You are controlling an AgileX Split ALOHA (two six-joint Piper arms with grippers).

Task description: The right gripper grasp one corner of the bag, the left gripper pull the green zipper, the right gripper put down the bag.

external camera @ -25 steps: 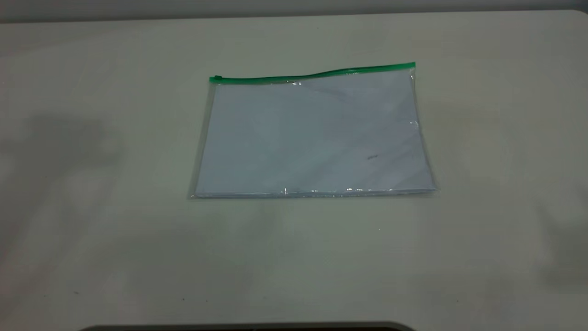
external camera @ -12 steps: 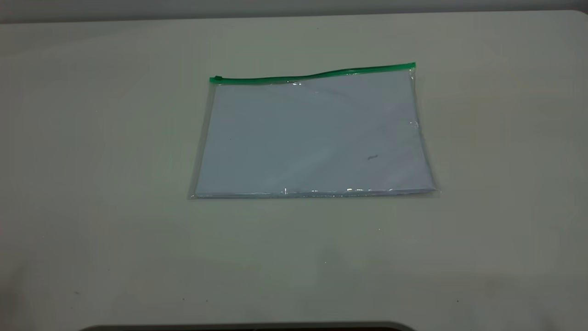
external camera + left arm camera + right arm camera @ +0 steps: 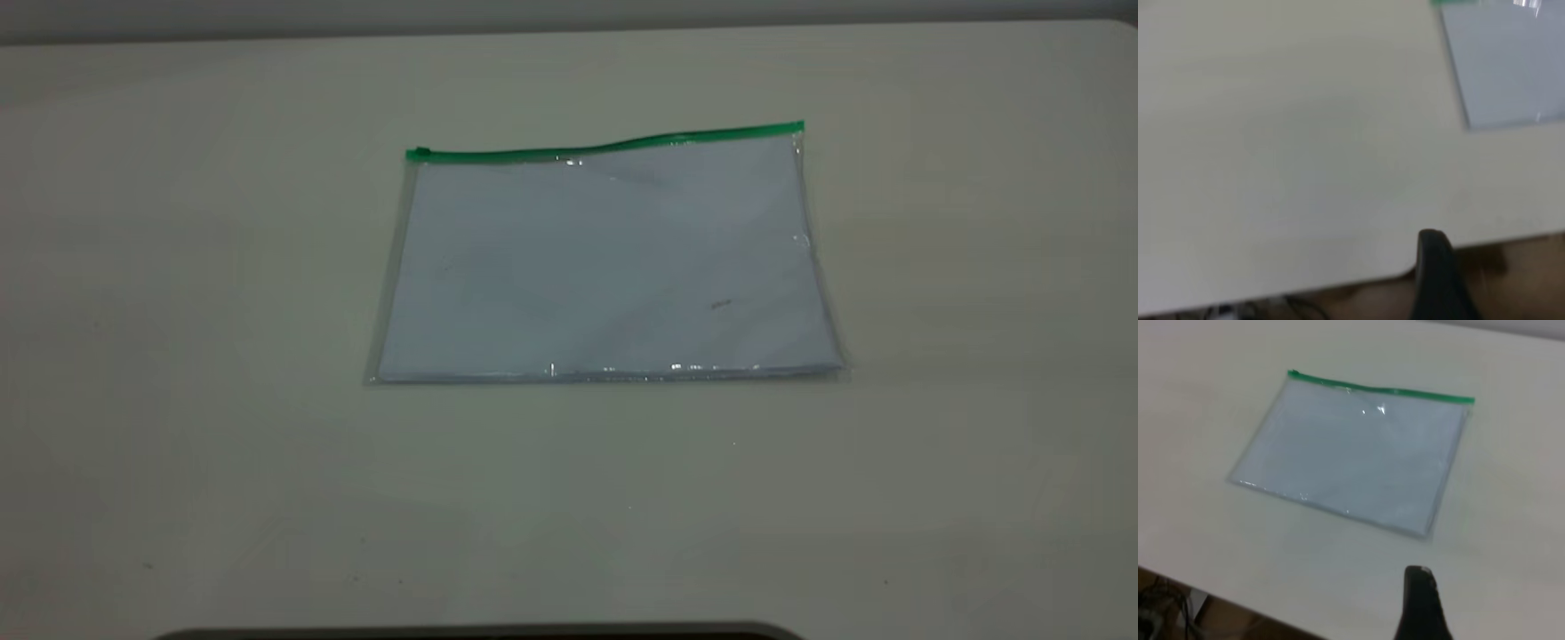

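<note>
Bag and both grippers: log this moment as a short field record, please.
bag: flat on the table, untouched
contents: white paper sheets
green zipper: along the bag's far edge in the exterior view
slider: at the zipper's left end
left gripper: over the table's edge, off the bag
right gripper: above the table, short of the bag

You'll find one change on the table: the dark shadows over the left edge and right edge of the pale matte table [image 3: 178, 462], seen a second ago, have faded out; lighting across it now reads even.
</note>
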